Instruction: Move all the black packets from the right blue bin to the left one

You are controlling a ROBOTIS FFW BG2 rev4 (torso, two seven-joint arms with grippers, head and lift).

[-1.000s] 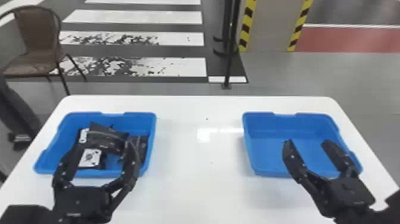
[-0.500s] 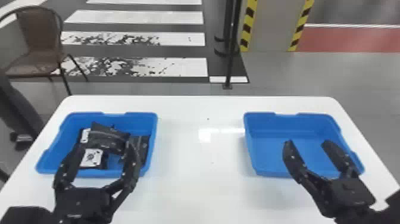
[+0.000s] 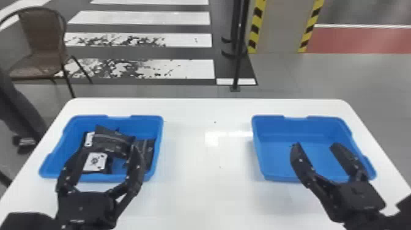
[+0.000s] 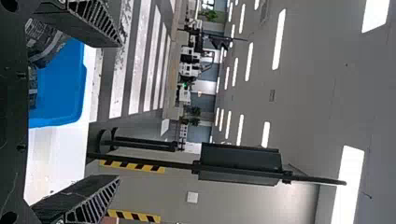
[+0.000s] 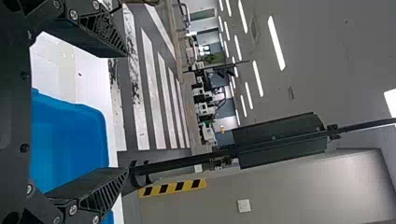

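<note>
My left gripper (image 3: 108, 150) stands open in front of and over the left blue bin (image 3: 102, 179), nothing held. Inside that bin lie several black packets (image 3: 113, 139), some with white labels, heaped toward the middle and right side. Over the right blue bin (image 3: 305, 133), my right gripper (image 3: 316, 146) is open too, and no packets are seen on that bin's floor. The left wrist view shows the left gripper (image 4: 119, 112) with fingers wide apart, part of a packet (image 4: 44, 42) and the blue bin (image 4: 63, 88) beyond. In the right wrist view the right gripper (image 5: 127, 112) is spread beside the blue bin (image 5: 70, 140).
Both bins stand on a white table (image 3: 201, 189), with a broad strip of tabletop between them. Behind it are a brown chair (image 3: 42, 46) at the left and a black post (image 3: 240, 55). A person's leg (image 3: 21, 107) is beyond the table's left edge.
</note>
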